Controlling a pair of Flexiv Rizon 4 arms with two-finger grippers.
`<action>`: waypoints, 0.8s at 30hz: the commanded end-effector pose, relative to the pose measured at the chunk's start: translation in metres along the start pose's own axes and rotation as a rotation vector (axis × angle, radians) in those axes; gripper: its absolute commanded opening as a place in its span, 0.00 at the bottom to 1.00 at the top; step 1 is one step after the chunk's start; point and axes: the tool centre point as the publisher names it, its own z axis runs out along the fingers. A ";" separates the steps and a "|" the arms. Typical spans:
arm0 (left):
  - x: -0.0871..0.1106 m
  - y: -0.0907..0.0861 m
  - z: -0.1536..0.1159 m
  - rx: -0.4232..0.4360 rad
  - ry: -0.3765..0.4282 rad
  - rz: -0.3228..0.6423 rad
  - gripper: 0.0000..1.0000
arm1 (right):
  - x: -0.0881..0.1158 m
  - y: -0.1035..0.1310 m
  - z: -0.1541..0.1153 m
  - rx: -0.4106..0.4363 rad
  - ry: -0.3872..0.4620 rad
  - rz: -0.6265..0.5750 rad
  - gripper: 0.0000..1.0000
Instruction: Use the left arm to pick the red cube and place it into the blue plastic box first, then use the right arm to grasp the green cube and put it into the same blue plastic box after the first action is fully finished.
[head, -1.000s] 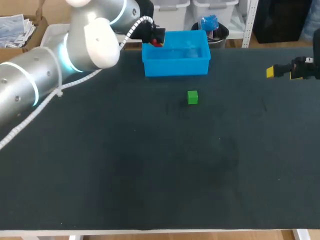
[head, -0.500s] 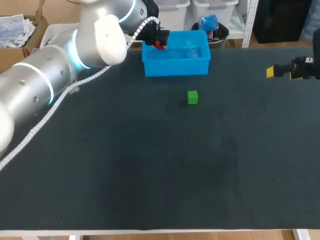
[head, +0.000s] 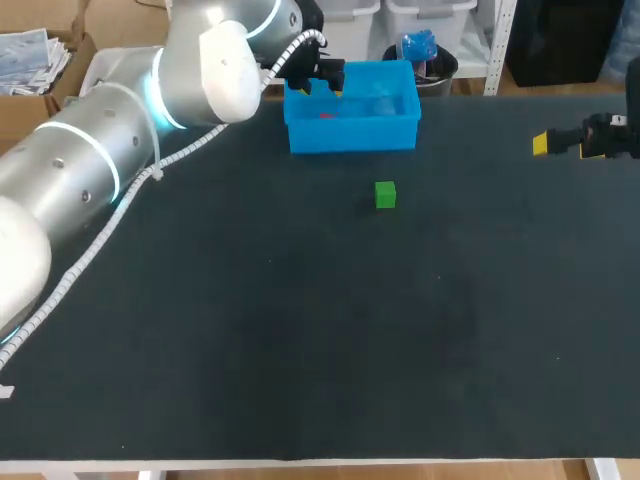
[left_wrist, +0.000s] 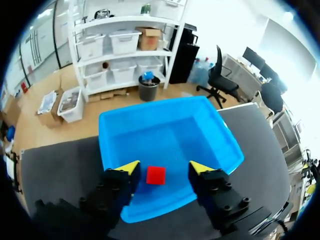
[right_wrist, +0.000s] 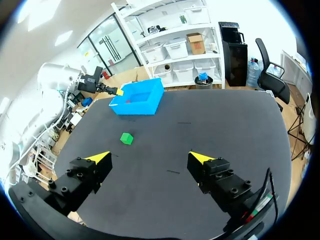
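The dark tabletop (head: 300, 350) runs wide in front of me, matte and nearly black, with both arms coming in over it from the sides.

The left pincer (left_wrist: 164, 168) hangs over the blue plastic box (left_wrist: 150, 112). Its two yellow-tipped fingers are spread apart and hold nothing. Seen along those fingers, the red cube (left_wrist: 155, 175) sits in the gap between the tips but lower down, resting on the floor of the box. There is a sliver of blue on each side of the cube, so neither finger touches it. It lies close to the box wall nearest the pincer, and the rest of the box floor opens out ahead of it. From the head view, the left pincer (head: 322, 80) is at the box's far left corner, and the red cube (head: 327, 114) shows as a small red spot inside the left part of the box (head: 350, 135).

The green cube (head: 385, 194) stands alone on the bare tabletop, a little to the near side of the box and apart from it.

The right pincer (right_wrist: 150, 159) is off at the right edge of the tabletop. Its fingers are released and wide, with only tabletop between them. The green cube (right_wrist: 126, 138) is well ahead of it, and the box is farther on.
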 end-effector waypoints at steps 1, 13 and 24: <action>-0.003 -0.001 0.000 -0.004 0.007 -0.004 0.82 | 0.000 0.000 0.000 -0.001 0.000 -0.001 1.00; -0.005 -0.014 -0.037 0.007 -0.039 0.035 1.00 | 0.000 0.000 0.000 -0.001 0.000 -0.001 1.00; 0.019 -0.016 -0.104 0.011 -0.110 0.064 1.00 | 0.000 0.000 0.000 -0.001 0.000 -0.001 1.00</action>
